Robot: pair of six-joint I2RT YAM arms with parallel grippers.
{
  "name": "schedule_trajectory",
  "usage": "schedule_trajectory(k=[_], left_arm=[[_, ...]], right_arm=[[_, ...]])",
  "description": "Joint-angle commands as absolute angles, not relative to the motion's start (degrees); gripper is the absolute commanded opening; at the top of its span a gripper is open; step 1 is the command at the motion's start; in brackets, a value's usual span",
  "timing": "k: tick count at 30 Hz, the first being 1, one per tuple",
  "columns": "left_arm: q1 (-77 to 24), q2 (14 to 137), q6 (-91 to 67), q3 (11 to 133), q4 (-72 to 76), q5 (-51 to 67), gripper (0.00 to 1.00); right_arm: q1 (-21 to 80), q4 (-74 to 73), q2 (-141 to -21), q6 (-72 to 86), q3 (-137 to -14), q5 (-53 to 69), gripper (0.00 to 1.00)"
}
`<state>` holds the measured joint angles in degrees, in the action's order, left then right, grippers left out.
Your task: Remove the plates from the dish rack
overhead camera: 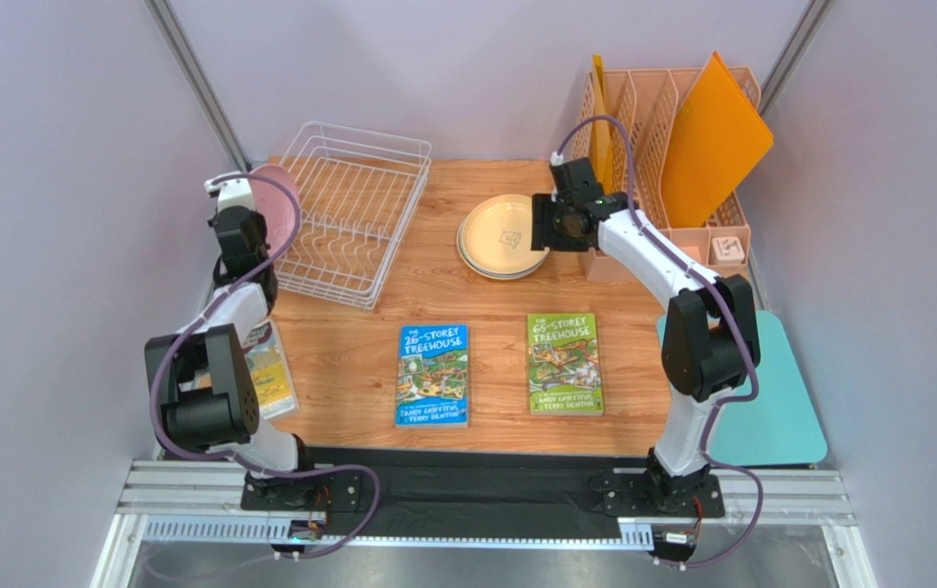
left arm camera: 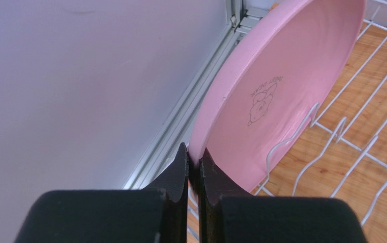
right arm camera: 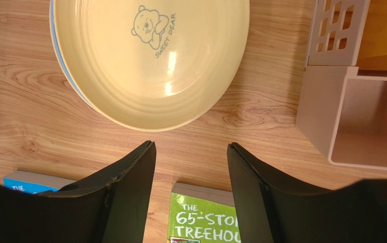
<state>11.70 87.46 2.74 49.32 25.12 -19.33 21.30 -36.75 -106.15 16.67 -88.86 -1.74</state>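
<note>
Grasp status, left side: the left gripper [left arm camera: 194,158] is clenched on the rim of the pink plate [left arm camera: 281,86], one finger on each face, at the plate's lower near edge. The pink plate stands on edge at the left end of the rack [overhead camera: 357,208]. It is tilted, with its printed face toward the rack interior and leaning against the prongs [left arm camera: 286,147]. The plate's plane runs away from the gripper, roughly in line with the fingers, so the rim is taken edge-on. The left arm is at the rack; the right arm is well apart from it. No other plate is visible in the rack.

The coming move probably calls for opening the left gripper and leaving the plate standing in the rack.

Centre: a stack [overhead camera: 501,237] lies flat on the counter [overhead camera: 363,331], a cream plate [right arm camera: 149,55] on top and a blue plate [right arm camera: 60,61] showing beneath it.

Right side: the right gripper [right arm camera: 190,152] is released, jaws apart, grasping nothing, just beside the stack's right edge.
</note>
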Motion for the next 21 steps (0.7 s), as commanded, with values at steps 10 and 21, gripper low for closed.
schedule_trajectory(k=[10, 21], left_arm=[[4.40, 77.87, -0.80, 47.20, 29.79, -25.55, 0.00], [-1.67, 81.12, 5.09, 47.02, 32.08, -38.75, 0.00]], right_arm=[[21.62, -34.98, -105.47, 17.40, -88.33, -1.76, 0.59], [21.88, -35.33, -104.77, 17.23, -88.07, -2.46, 0.59]])
